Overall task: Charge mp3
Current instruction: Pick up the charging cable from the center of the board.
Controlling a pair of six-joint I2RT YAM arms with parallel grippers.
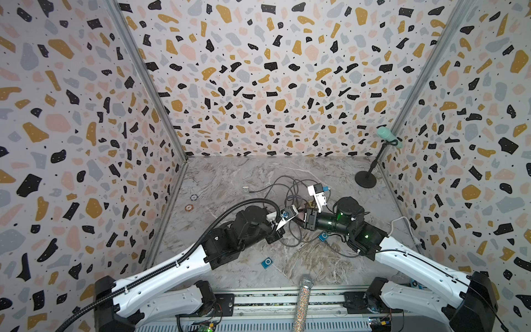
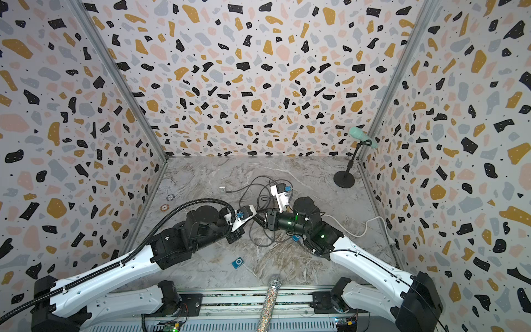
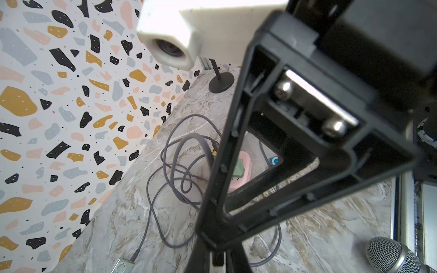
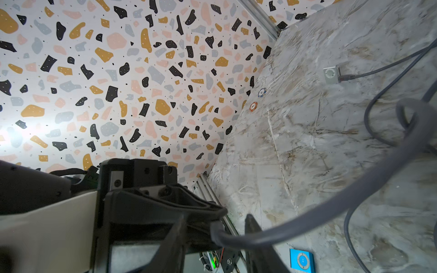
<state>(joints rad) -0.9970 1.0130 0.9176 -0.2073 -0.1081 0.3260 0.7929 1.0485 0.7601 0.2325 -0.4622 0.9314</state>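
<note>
A blue mp3 player [image 1: 267, 262] [image 4: 302, 260] lies flat near the table's front. A second blue one [image 1: 323, 236] [image 3: 275, 161] peeks out from under my right arm. A silver player [image 1: 245, 188] [image 4: 330, 74] at the back has a grey cable plugged in. My two grippers meet tip to tip over the tangled cables [image 1: 290, 198]. The left gripper [image 3: 217, 258] [image 1: 298, 216] is shut on the end of a grey cable [image 4: 331, 203]. That cable runs out between the spread fingers of my right gripper [image 4: 215, 219], which is open and grips nothing.
A pink charger block with a green plug [image 3: 243, 170] lies under the grippers. Two poker chips [image 1: 194, 197] [image 1: 188, 207] sit near the left wall. A mint microphone on a black stand [image 1: 365, 179] is back right. A glitter microphone [image 1: 304, 299] lies at the front edge.
</note>
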